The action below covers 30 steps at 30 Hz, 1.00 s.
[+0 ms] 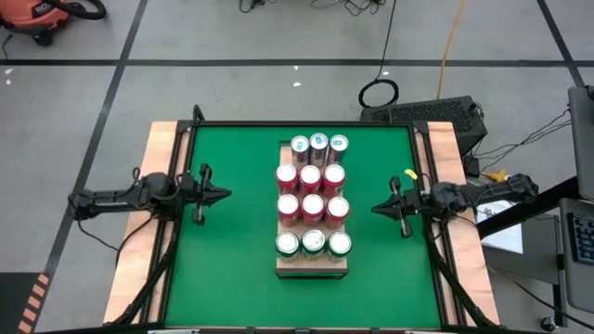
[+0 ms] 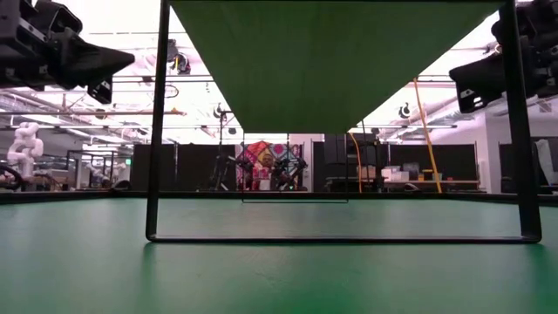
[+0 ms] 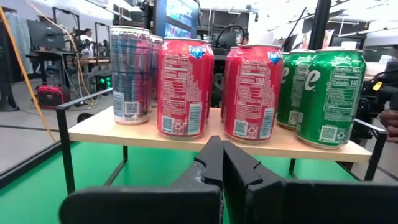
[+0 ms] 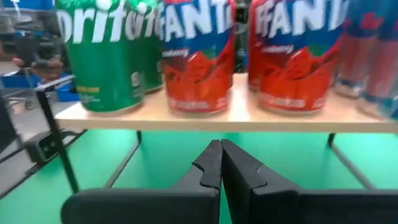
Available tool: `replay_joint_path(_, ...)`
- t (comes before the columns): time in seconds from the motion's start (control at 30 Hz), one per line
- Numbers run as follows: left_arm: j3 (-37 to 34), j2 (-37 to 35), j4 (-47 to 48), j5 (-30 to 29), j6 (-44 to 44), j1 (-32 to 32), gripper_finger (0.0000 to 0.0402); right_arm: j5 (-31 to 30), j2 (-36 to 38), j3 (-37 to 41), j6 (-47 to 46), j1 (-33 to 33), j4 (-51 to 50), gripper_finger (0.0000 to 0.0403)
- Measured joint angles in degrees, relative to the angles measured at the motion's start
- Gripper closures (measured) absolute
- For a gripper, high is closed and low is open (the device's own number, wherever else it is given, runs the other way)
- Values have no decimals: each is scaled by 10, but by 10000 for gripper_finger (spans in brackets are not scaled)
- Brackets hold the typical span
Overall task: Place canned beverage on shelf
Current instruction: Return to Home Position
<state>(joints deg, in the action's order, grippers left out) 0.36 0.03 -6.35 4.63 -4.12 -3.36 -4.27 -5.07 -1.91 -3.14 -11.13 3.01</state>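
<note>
I see the green table (image 1: 232, 269), edged by pale wooden strips (image 1: 160, 148). It stands on a grey floor (image 1: 232, 83) with loose cables (image 1: 379, 93), and an orange vacuum (image 1: 42, 14) sits at the far left. The low view looks under the shelf into a bright workshop.

The shelf (image 1: 313, 269), a pale wood board on thin black legs, stands at the table's middle. It carries twelve upright cans in four rows of three. There are silver-blue cans (image 1: 318, 144) at the far end, two rows of red cans (image 1: 312, 193), and green cans (image 1: 314, 243) at the near end.

My left gripper (image 1: 223, 196) hovers off the shelf's left side and the right gripper (image 1: 376, 208) off its right. Both are clear of the shelf, with fingers pressed together and holding nothing.
</note>
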Motion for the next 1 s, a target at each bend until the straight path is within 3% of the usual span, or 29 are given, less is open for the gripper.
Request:
replay_joint_path(0.27,0,0,17,60,-15,-57,402,17,43,0,14,42,-22,403)
replay_joint_path(1.0,-1,0,30,87,-15,-84,402,43,49,0,2,123,-47,403)
